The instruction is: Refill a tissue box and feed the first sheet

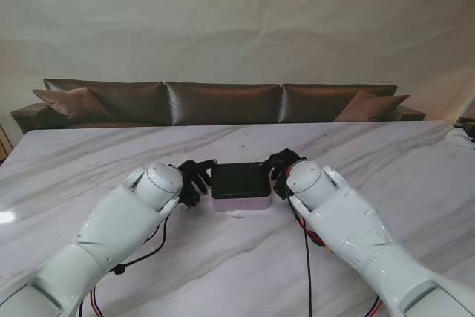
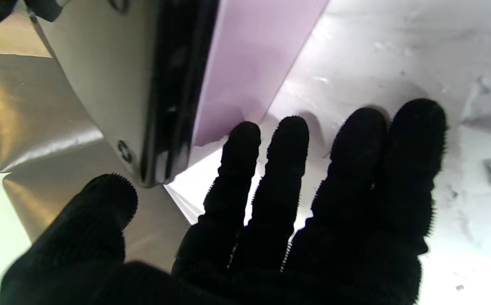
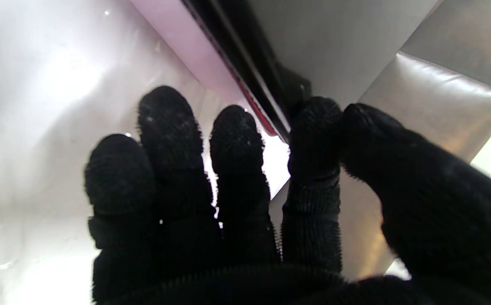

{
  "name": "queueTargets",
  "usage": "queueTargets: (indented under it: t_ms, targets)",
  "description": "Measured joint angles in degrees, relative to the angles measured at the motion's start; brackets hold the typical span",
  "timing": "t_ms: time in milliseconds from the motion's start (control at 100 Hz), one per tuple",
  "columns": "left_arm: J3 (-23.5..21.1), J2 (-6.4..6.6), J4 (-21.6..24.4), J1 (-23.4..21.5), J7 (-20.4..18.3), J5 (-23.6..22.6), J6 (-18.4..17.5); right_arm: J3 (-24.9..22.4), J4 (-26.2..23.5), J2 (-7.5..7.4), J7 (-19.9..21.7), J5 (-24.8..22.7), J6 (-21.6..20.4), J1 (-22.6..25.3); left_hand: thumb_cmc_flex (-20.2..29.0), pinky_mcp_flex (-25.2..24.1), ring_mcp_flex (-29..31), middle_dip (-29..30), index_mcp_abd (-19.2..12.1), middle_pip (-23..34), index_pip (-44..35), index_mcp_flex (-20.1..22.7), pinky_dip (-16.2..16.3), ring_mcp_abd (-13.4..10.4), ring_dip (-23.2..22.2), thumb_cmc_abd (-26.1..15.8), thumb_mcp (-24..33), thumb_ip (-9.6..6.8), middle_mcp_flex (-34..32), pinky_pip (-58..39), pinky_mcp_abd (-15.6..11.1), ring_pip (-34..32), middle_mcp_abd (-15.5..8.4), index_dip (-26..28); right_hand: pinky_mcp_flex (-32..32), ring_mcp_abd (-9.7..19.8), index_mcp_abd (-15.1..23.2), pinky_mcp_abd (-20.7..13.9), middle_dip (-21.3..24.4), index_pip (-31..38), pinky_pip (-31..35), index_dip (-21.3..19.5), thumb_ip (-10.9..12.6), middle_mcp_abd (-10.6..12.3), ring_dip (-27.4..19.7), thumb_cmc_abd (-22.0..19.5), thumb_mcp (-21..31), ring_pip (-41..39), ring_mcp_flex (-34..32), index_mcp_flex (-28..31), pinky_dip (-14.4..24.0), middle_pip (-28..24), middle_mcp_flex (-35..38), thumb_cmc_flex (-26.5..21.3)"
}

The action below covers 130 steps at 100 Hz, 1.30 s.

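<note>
Tissue box, dark lid over lilac body, sits mid-bench, nearer sofa-side edge than robot-side edge. Left hand at box's left end, fingers spread, tips near lilac wall by lower corner, thumb apart; no grip visible. Right hand at right end, fingers extended, index tip and thumb against dark lid edge; firm hold cannot be told.

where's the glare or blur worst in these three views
Stand view: mostly even light, one glare spot on the marble table at my left edge. Left wrist view: blown-out white behind the left hand, whose fingers read as silhouettes. Right wrist view: a bright haze over the table, the right hand soft, the tissue box edge blurred.
</note>
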<state>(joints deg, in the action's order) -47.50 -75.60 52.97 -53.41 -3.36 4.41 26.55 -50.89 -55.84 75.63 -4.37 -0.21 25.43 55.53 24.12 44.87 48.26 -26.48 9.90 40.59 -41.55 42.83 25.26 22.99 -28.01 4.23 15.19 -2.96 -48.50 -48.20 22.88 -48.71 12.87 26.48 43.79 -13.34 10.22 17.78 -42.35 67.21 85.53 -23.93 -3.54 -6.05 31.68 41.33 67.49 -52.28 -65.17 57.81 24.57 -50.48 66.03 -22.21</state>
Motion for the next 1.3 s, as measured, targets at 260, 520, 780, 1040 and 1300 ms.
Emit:
queueTargets:
  t_ms: [260, 520, 780, 1040, 1300]
  targets:
    - [1.5, -0.39, -2.87, 1.48, -0.92, -0.42, -1.83, 0.83, 0.8, 0.12, -0.17, -1.12, -0.36, -0.52, 0.13, 0.84, 0.63, -4.99, -2.21, 4.77, -6.35, -0.66, 2.08, -1.88, -5.84, 0.59, -0.75, 0.0, -1.45, -1.68, -2.29, -4.3, -2.92, 7.65, 1.14, 1.04, 1.67, -0.8, -0.88, 0.47, 0.01, 0.11, -0.16, 1.23, 0.01, 1.56, -1.67, -0.37, -1.29, 1.1, 0.51, -1.43, 1.6, 0.03]
    - [1.32, -0.58, -3.31, 1.23, 0.03, -0.62, -3.66, 1.51, 2.22, 0.63, -1.54, -2.12, -0.81, -0.97, 0.55, 1.04, 0.63, -6.82, -2.22, 5.45, -7.23, -6.31, 2.08, -3.56, -7.11, 2.92, 0.5, -0.52, 0.12, -1.27, -4.26, -4.74, -3.83, 9.54, 3.41, 2.51, 4.15, -1.78, -4.09, 1.25, 0.76, 0.37, -3.28, 2.4, 0.64, 7.45, -2.65, -2.04, -3.74, 4.22, 0.61, -4.7, 5.01, -0.1]
    - [-1.45, -1.66, -4.89, 0.42, 2.12, 1.87, -6.38, 1.88, 2.73, 0.95, -2.67, -3.11, -0.91, -1.03, 1.0, 0.99, 0.47, -6.84, -3.33, 5.45, -3.53, -8.92, 1.99, -3.57, -7.12, 2.95, -4.78, -0.01, 2.3, -1.36, -4.37, -4.05, -3.83, 7.97, 5.19, 2.78, 3.41, -1.81, -5.14, 1.33, 1.81, 0.7, -4.97, 2.75, 0.71, 10.23, -2.28, -3.0, -6.0, 7.31, 0.74, -5.17, 7.02, -0.44]
    - [-1.38, 0.99, -0.71, -0.82, -1.53, -2.02, -6.22, 2.17, 2.4, 0.91, -3.47, -4.31, -0.7, -0.6, 2.61, 0.68, 0.41, -7.41, -4.64, 5.45, -3.64, -10.94, 1.93, -4.24, -7.18, 4.09, -10.62, 0.01, 2.33, -0.65, -5.18, -3.27, -4.2, 8.03, 6.06, 3.14, -1.74, -1.83, -7.17, 1.71, 2.69, -2.14, -6.56, 2.82, 1.52, 10.28, -2.54, -4.57, -6.76, 9.53, 1.27, -5.84, 8.64, -0.87]
    - [-1.38, 4.0, 8.16, -3.38, -3.16, -7.04, -1.3, 2.44, 2.04, 0.88, -3.86, -4.95, -0.58, -0.38, 4.99, 0.68, 0.4, -9.95, -6.84, 6.13, -6.94, -12.83, 1.92, -6.36, -9.19, 7.04, -11.17, 0.01, 3.66, -0.6, -7.52, -3.64, -7.26, 12.31, 6.68, 3.37, -2.56, -1.96, -8.34, 0.48, 3.55, -2.95, -6.56, 2.87, 2.69, 10.23, -2.45, -6.41, -7.34, 11.51, 1.43, -6.53, 9.29, -0.24]
